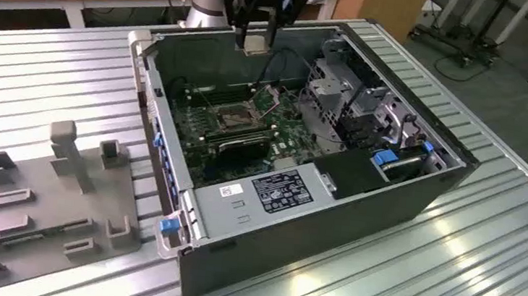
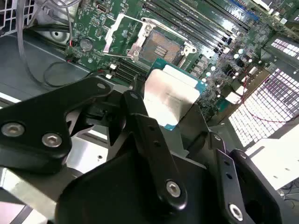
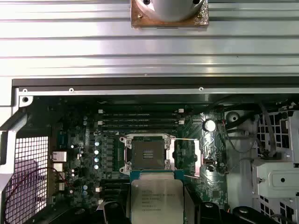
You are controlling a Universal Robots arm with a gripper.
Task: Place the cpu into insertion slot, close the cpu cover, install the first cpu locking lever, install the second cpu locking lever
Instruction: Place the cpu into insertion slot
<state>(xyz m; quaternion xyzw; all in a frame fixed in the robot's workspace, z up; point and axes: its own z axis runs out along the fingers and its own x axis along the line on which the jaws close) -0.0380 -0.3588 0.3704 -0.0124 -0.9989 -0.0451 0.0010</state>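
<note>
Gripper (image 1: 253,39) and cpu (image 1: 253,46) above an open computer case (image 1: 416,184).

Exterior view: the case lies on its side on a ribbed metal table (image 1: 483,285), with its green motherboard (image 1: 285,132) exposed. The arm's black claw hangs over the far wall of the case, clamped on the cpu, which is in the air and well above the board. The insertion slot (image 1: 237,121), a dark square with a silver rim, sits near the middle of the board. A grey fixture tray (image 1: 45,214) lies on the table, toward the exterior view's left of the case.

Second wrist view: two black fingers (image 2: 140,121) press on opposite edges of the cpu (image 2: 170,98). Its silvery top faces the camera, with a green border showing around it. Beyond the chip the insertion slot (image 2: 159,49) lies uncovered, its contact field in sight. The cpu cover (image 2: 113,35) is swung up at one side of the slot. Chip and slot are apart, not touching.

First wrist view: the cpu (image 3: 156,200) is held flat between the fingers (image 3: 190,207), top toward the lens. The insertion slot (image 3: 147,154) lies open between the chip and a row of long black slots (image 3: 140,119). The cpu cover (image 3: 199,156) stands beside it, seen nearly edge-on. Whether the chip is directly over the slot cannot be told.
</note>
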